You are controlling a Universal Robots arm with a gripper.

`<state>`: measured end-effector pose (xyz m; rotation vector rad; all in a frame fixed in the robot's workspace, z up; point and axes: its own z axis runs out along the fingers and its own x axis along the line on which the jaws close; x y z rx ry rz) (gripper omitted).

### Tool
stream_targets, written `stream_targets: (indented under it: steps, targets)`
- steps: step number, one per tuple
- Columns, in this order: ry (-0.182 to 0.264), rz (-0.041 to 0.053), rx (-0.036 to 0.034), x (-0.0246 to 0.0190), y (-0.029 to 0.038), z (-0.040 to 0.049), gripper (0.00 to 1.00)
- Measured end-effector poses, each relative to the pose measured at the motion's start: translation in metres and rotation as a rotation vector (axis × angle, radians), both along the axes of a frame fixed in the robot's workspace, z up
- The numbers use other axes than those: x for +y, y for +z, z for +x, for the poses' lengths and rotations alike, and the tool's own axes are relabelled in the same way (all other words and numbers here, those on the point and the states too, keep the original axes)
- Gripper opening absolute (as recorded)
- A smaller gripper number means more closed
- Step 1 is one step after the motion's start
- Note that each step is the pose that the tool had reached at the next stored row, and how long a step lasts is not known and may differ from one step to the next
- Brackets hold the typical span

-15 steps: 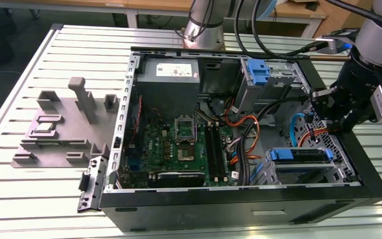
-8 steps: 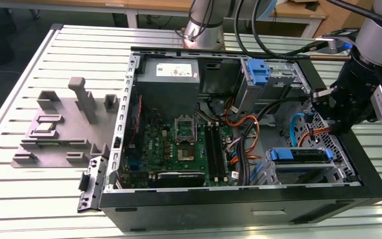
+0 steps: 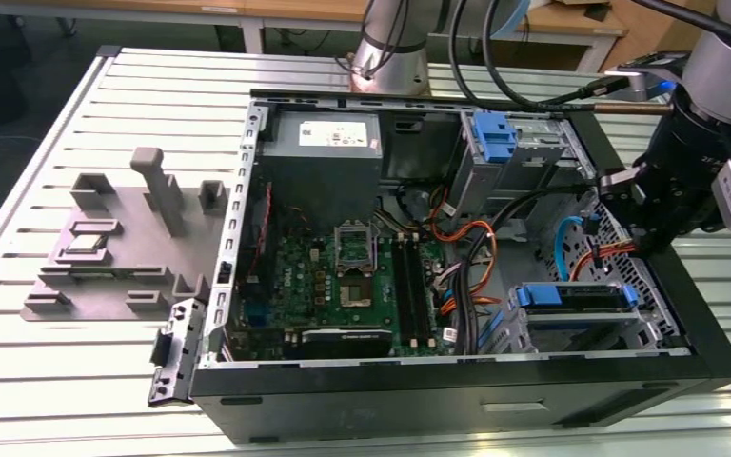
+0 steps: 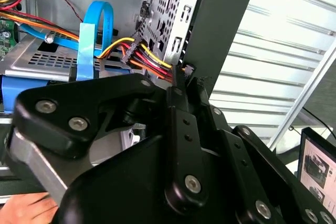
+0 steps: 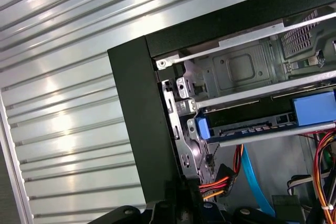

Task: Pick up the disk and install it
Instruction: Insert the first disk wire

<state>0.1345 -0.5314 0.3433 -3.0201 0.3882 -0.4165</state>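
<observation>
The disk point(image 3: 573, 297) lies in its blue carrier in the metal drive cage at the near corner of the open case point(image 3: 467, 381), on the exterior view's right. Its blue carrier tab and grey edge point(image 5: 262, 136) show in the first wrist view, and a blue corner of the disk point(image 4: 10, 90) in the second. My gripper point(image 3: 651, 224) hangs just above and beside the disk, against the case's side wall. Its black fingers point(image 4: 178, 108) are slightly open, with their tips point(image 4: 186, 82) by the red, yellow and black power connector point(image 4: 157, 64). Nothing is seen between them.
A grey power supply point(image 3: 327, 138) and a blue bracket point(image 3: 493, 133) on the upper bay sit at the case's back. The motherboard point(image 3: 353, 276) and orange cables point(image 3: 467, 252) fill the middle. A blue flat cable point(image 4: 92, 30) loops over the cage. A grey fixture point(image 3: 125, 238) stands on the slatted table.
</observation>
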Motion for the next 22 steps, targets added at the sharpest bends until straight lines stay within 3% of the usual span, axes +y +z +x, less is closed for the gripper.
stream_targets:
  steps: [17, 18, 22]
  targets:
    - [0.000, -0.0004, 0.0002, 0.0001, 0.0039, 0.0000, 0.19]
    - [0.000, -0.0043, 0.0002, 0.0001, 0.0040, 0.0000, 0.19]
    - [0.000, -0.0468, -0.0005, 0.0001, 0.0039, 0.0000, 0.19]
